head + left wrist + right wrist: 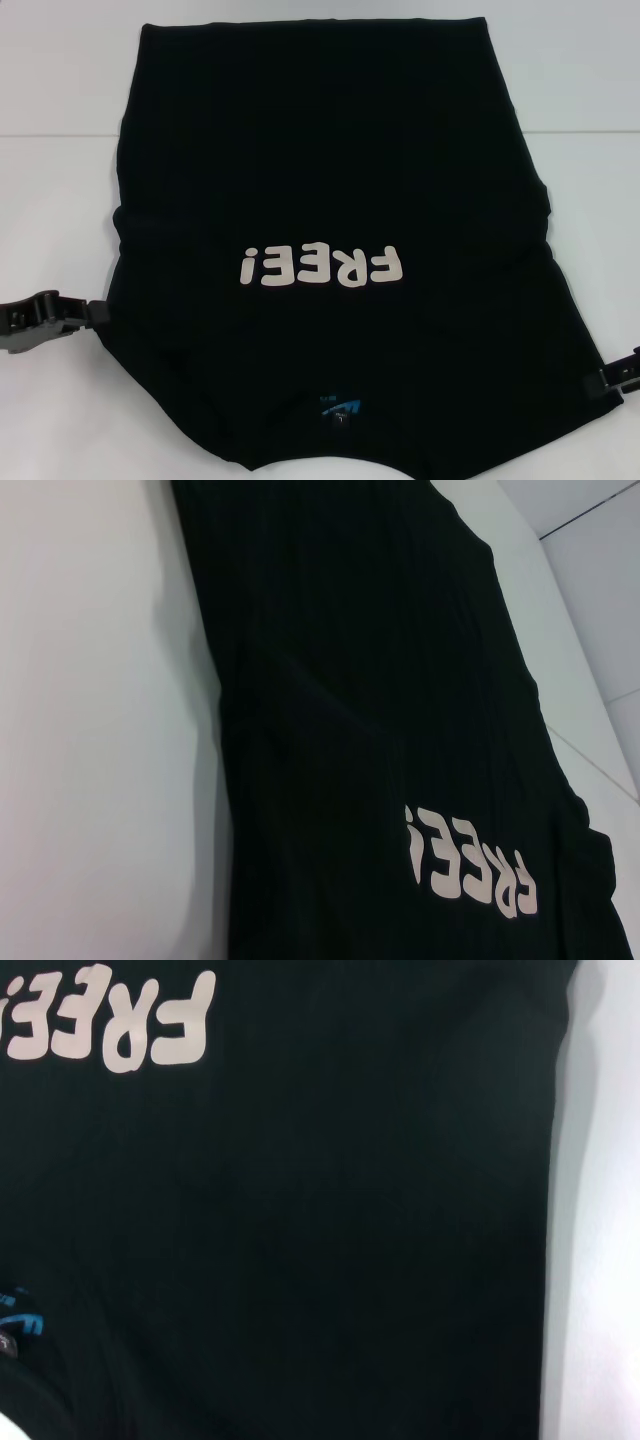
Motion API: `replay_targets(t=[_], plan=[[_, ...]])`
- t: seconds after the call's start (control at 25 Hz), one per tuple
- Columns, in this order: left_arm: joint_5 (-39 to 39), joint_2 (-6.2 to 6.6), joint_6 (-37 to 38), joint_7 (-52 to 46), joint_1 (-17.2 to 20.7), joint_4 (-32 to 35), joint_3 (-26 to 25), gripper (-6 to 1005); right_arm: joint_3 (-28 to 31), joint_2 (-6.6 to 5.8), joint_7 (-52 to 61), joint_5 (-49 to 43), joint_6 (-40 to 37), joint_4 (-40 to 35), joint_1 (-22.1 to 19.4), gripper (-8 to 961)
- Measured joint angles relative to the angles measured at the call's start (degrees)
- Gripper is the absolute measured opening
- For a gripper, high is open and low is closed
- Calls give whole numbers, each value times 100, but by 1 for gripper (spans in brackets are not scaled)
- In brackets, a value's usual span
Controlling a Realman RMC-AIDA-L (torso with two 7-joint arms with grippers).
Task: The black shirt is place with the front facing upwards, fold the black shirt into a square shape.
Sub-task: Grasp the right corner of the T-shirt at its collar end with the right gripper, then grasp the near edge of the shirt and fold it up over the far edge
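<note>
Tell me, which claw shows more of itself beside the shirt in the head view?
The left claw, at the black shirt's left edge. Its whole body shows there, while the right claw only peeks in at the frame's edge.

The black shirt (330, 170) is matt soft cloth with smooth cream lettering (320, 266).

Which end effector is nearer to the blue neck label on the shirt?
Right, though only slightly. The right end effector sits at the shirt's right edge; the left end effector sits at its left edge, a little farther from the label.
</note>
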Motion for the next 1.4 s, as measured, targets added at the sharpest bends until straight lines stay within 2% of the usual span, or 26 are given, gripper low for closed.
replay_targets(t=[0.36,0.84,1.4], plan=[[-3,-14,0,-4,-7,0,0,22,-3,58,-41,-2,7,8,10,678],[-9,-30,8,-4,-21,0,0,22,-83,75,-50,-10,22,62,60,658],[-9,-29,10,-4,-33,0,1,23,-109,206,-134,42,42,100,215,634]])
